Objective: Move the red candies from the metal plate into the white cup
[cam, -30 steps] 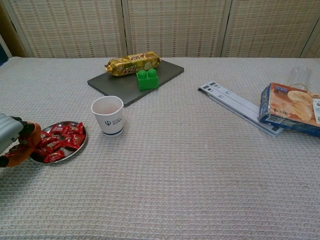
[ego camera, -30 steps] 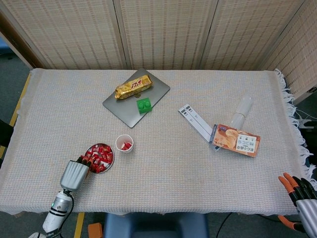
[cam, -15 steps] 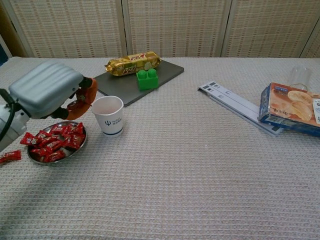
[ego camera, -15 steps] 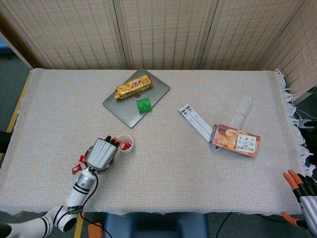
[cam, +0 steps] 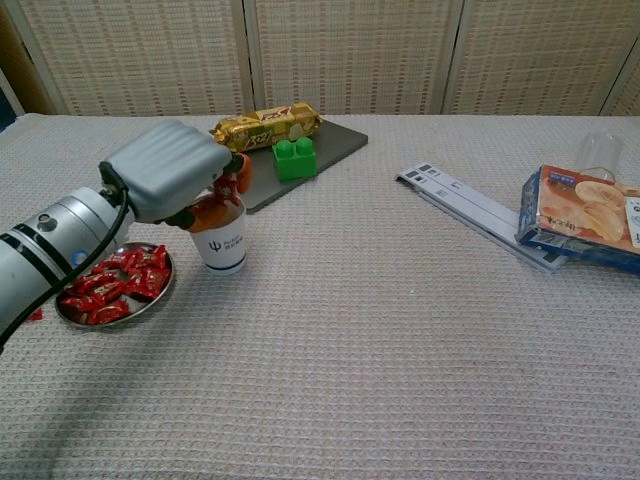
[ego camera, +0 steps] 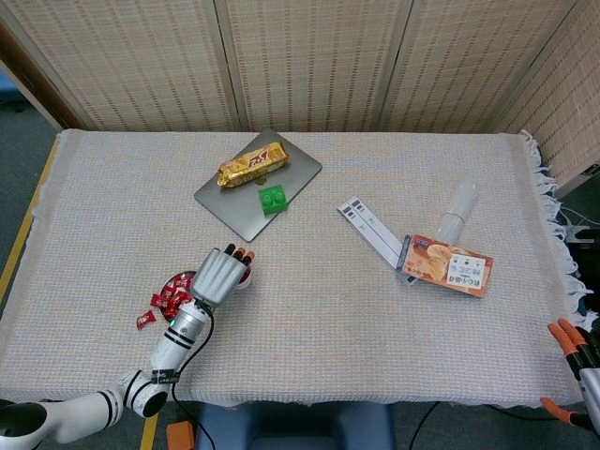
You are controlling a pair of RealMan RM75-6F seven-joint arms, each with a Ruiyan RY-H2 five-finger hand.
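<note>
The left hand (cam: 172, 178) is right over the white cup (cam: 221, 245), w/ its fingers (cam: 236, 170) bent down over the rim. You can see a red candy between the fingers in the chest view, but in the head view the back of the hand hides it. In the head view the left hand (ego camera: 219, 273) covers most of the cup.

The metal plate (cam: 152, 300) sits just beside the cup, behind the fingers & under the arm. It has lots of red candies (cam: 115, 282) in it. A few stray candies (ego camera: 146, 318) lie on the table (ego camera: 309, 319) next to the plate, on the far side from the fingers.

Past the fingers, further back on the table, there's a gray board (cam: 325, 145) w/ a gold snack bar (cam: 264, 126) & a green block (cam: 294, 158) on it.

The right hand (ego camera: 579, 358) is way off at the table's other corner, only partly in the pic. Its fingers (ego camera: 569, 333) look spread apart & hold nothing. Near that side are a cookie box (ego camera: 448, 265), a white strip (ego camera: 373, 231) & a clear cup (ego camera: 457, 208).
</note>
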